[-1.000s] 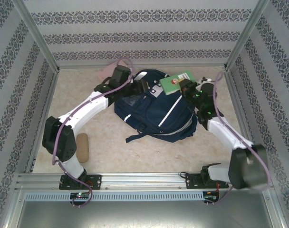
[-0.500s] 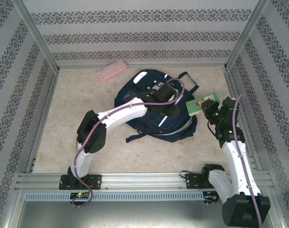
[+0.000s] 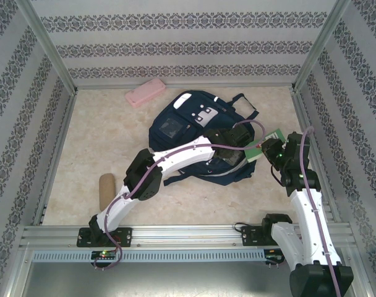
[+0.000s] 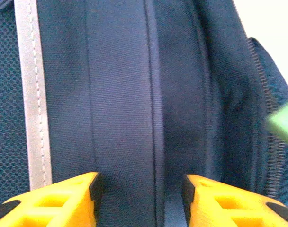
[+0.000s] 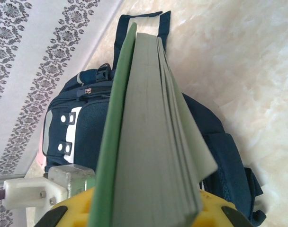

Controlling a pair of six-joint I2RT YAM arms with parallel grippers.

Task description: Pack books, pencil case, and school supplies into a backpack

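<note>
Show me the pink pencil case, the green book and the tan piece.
pencil case [image 3: 146, 93], top view, middle of its pink top.
green book [image 5: 144, 142], right wrist view, on its page edges.
tan piece [image 3: 106, 190], top view, its middle.

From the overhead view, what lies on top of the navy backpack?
The left arm's white link crosses the backpack, with the left gripper above its right side. The green book in the right gripper meets that edge. Fabric beneath them and the inside are covered.

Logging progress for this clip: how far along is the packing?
Done: nothing visibly; the inside of the backpack is hidden. In hand: right gripper holds the green book beside the backpack, left gripper open at its fabric. Left: the pink pencil case and tan piece lie on the table.
</note>
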